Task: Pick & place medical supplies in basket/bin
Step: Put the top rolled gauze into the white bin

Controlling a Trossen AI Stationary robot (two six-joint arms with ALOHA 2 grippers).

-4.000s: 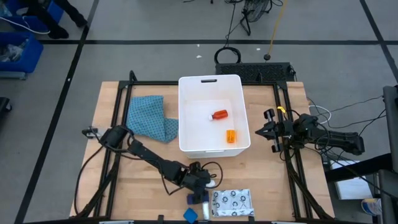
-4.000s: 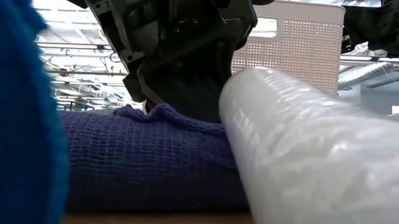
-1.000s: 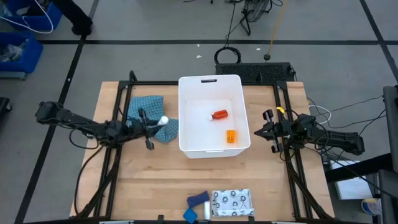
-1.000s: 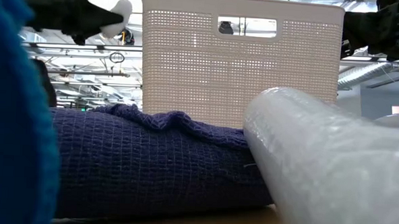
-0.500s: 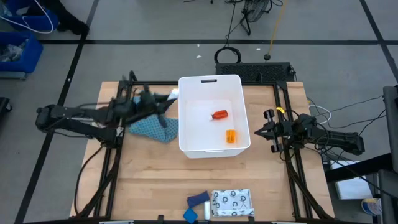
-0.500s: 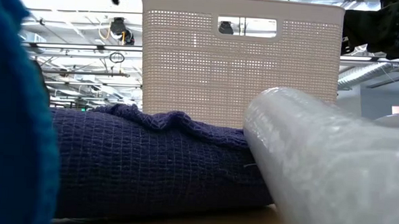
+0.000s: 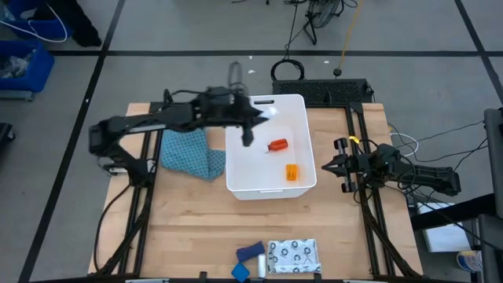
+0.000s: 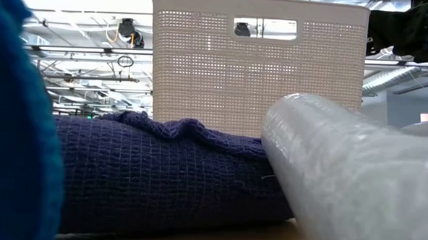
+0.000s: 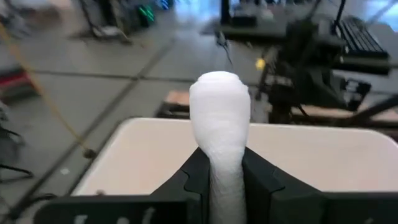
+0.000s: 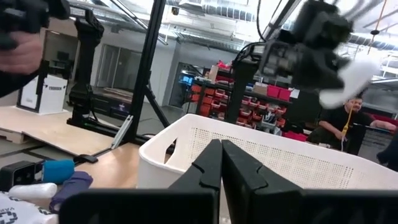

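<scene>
Left gripper: my jaws are nearly closed, pinched on the white tube; its rounded end sticks out past my fingertips.
Left arm position: reached in over the far-left part of the bin, held above it, not down inside.
Tube location: in my grip, in the air over the bin's far-left corner; it also shows from the right wrist view as a white blur under my gripper.
Right gripper: jaws fully closed on nothing, parked just right of the bin, waiting.
Bin: white tub in the middle of the table, handle slot on its far rim.
Already in the bin: red bottle near the middle, orange pill bottle nearer and to its right. Both lie on the floor of the tub, apart from each other.
Left on the table: blue pieces and the patterned pouch, together at the near edge, just beside one another.
Cloth: teal, left of the bin against its wall; not part of the job as I read it.
Progress, my estimate: two items in, a third over the bin but not released, roughly half done.
Remaining: let the tube go inside the tub, then fetch the near-edge items.
</scene>
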